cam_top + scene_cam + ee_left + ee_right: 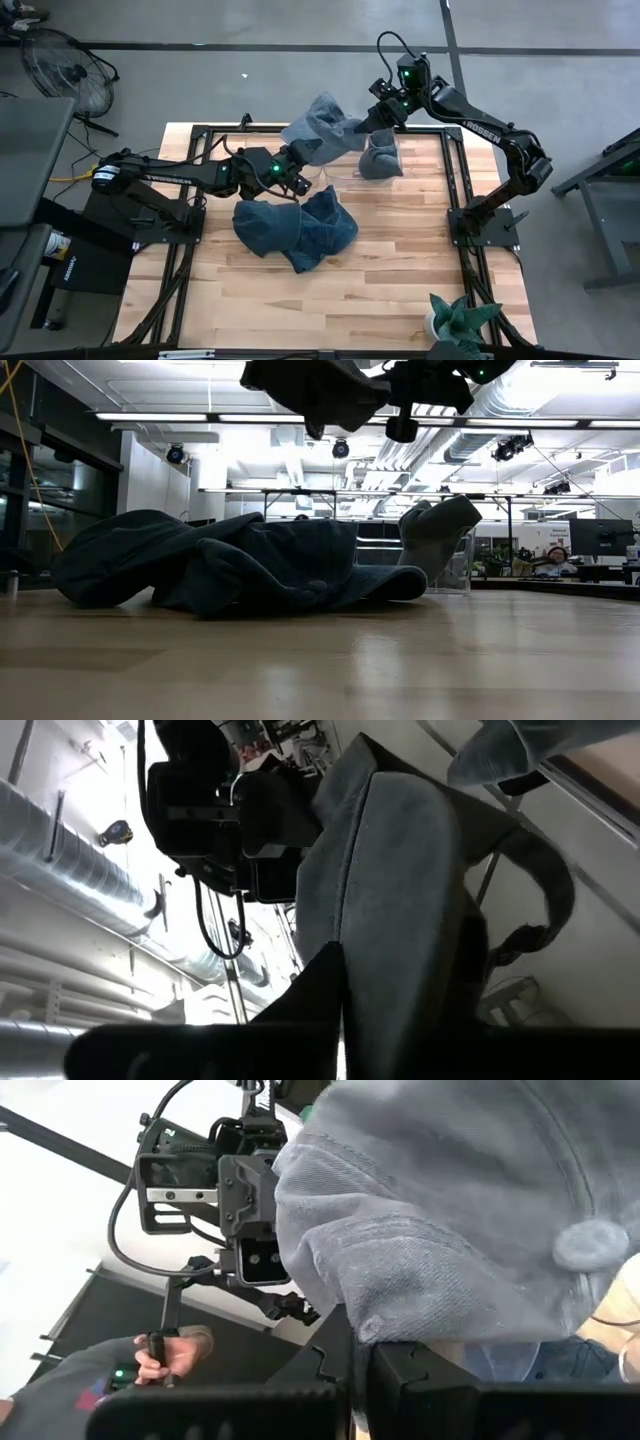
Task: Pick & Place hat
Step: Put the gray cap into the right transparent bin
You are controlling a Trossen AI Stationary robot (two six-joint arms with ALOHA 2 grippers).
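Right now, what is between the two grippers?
In the high view, the grey hat spans between the left gripper and the right gripper, both holding it above the table.

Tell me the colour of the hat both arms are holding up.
Grey-blue denim hat, clearest in the right wrist view.

held hat (318, 128): I see it up off the table, between left gripper (300, 168) and right gripper (362, 124)
hat pile (295, 228): on table (400, 280), below held hat
container (383, 158): right of pile, another hat draped in it
plant (458, 322): table's near right corner
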